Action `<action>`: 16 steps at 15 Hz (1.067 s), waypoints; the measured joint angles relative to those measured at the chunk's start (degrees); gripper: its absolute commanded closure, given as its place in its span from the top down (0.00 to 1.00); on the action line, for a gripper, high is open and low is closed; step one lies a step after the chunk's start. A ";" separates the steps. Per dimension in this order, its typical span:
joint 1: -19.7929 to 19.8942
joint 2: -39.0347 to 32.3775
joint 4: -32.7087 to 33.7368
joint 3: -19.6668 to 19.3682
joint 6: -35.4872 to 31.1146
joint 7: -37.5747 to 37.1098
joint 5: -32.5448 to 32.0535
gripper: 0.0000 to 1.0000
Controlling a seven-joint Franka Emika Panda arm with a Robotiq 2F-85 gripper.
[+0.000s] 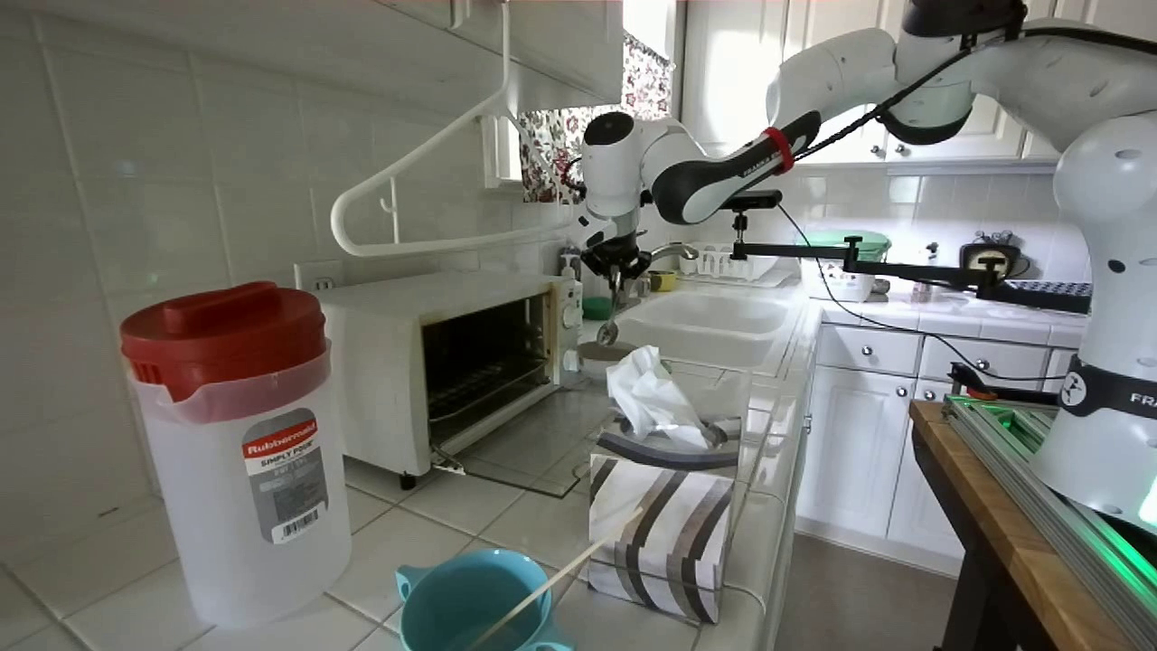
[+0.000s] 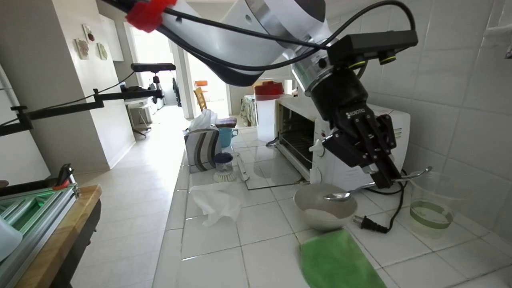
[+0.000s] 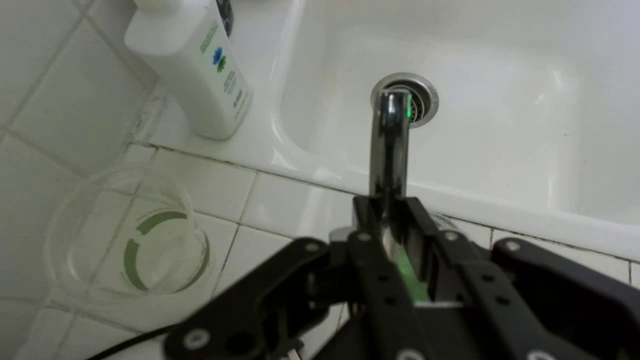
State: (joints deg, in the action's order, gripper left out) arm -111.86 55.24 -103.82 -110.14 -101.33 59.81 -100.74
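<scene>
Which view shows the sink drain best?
The wrist view: it looks down on the drain, though the spoon in the gripper covers part of it. Neither exterior view shows the drain; the sink itself appears in an exterior view.

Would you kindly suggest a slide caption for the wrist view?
Pincer gripping a spoon, with white sink and clear container nearby.

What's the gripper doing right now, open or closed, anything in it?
Gripper: closed, holding a metal spoon by its handle.
</scene>
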 measured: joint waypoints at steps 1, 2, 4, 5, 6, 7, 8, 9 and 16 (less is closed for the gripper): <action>-0.28 0.02 0.00 -0.31 0.00 0.00 -0.25 0.05; -0.57 0.04 0.00 -0.59 0.01 0.00 -0.48 0.05; -1.05 0.12 0.00 -0.85 0.22 0.00 -0.86 0.05; -1.26 0.16 0.00 -0.90 0.41 0.00 -0.90 0.05; -1.43 0.20 0.00 -0.90 0.62 0.00 -0.91 0.05; -1.58 0.27 0.00 -0.90 0.71 0.00 -0.91 0.05; -1.76 0.41 -0.01 -0.90 0.77 0.00 -0.91 0.05; -1.99 0.61 -0.03 -0.91 0.85 0.00 -0.91 0.05; -3.77 0.93 -0.70 -0.89 1.33 0.02 -1.11 0.05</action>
State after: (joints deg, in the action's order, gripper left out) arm -115.63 56.17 -104.52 -111.03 -100.00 59.83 -101.84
